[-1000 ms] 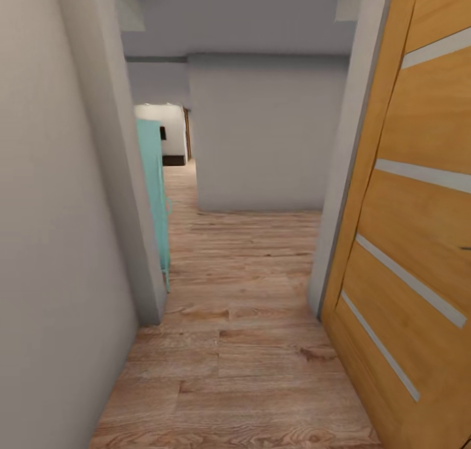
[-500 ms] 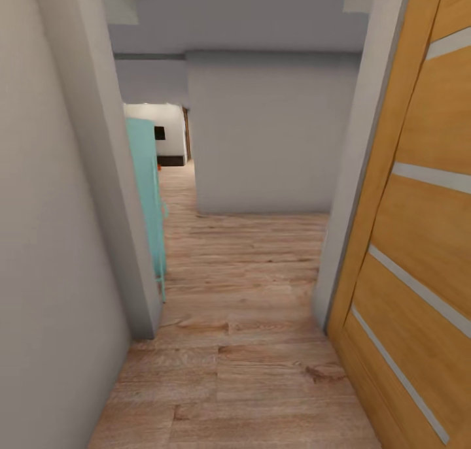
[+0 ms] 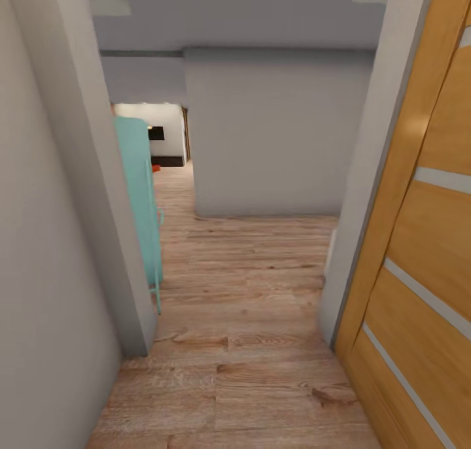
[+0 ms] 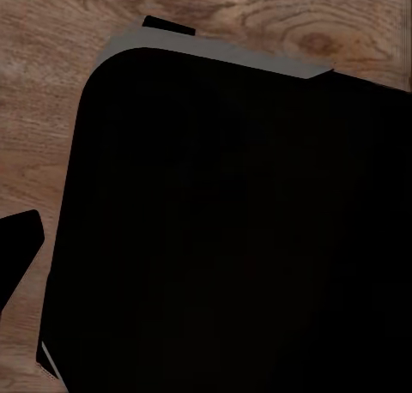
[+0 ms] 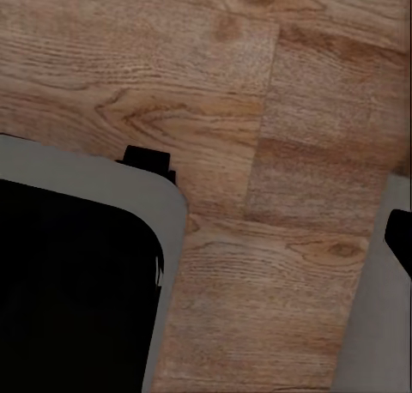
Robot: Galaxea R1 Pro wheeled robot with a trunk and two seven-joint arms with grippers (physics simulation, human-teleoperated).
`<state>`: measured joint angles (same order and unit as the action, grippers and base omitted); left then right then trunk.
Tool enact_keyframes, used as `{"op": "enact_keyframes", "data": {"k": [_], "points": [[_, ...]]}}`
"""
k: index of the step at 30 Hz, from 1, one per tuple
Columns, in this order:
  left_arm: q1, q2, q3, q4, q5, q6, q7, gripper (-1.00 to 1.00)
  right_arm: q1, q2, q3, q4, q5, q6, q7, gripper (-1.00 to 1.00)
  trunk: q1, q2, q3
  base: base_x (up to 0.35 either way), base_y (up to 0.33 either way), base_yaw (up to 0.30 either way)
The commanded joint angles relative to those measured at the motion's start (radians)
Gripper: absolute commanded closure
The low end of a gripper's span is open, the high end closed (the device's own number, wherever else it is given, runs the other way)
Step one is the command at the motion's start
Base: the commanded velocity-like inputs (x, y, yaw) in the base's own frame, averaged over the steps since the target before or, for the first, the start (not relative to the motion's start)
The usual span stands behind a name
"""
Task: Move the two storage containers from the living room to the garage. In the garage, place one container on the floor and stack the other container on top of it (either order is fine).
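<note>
Wood plank floor [image 3: 242,318], one orange door [image 3: 418,240].

1. One wooden door [image 3: 418,253] with pale stripes across it, on the right side of the head view
2. Four pale stripes can be seen on that door
3. One blue-green thing [image 3: 140,200], standing past the left wall corner; I cannot tell what it is
4. One grey wall block [image 3: 275,135] straight ahead in the hallway
5. One wood plank floor [image 3: 242,318]; it is under the robot in both wrist views too
6. One small bit of red-orange [image 3: 156,168] far away, too small to tell what it is
</note>
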<state>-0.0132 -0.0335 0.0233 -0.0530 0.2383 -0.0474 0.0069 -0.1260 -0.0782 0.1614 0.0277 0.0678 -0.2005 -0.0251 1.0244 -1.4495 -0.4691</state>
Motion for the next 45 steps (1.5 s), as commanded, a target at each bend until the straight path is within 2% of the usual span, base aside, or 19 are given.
{"op": "enact_keyframes", "data": {"k": [1,45], "points": [[-0.001,0.000,0.002,0.001,0.004,-0.003,0.001,-1.00,-0.001,0.000,0.003,0.003,0.007,-0.005,-0.003,-1.00,0.001,0.000,-0.001,0.322,0.000,0.000],[-0.001,0.000,0.004,0.001,0.010,-0.003,0.001,-1.00,-0.001,0.000,0.003,0.003,0.007,-0.005,-0.003,-1.00,0.001,0.000,-0.001,0.322,0.000,0.000]]}}
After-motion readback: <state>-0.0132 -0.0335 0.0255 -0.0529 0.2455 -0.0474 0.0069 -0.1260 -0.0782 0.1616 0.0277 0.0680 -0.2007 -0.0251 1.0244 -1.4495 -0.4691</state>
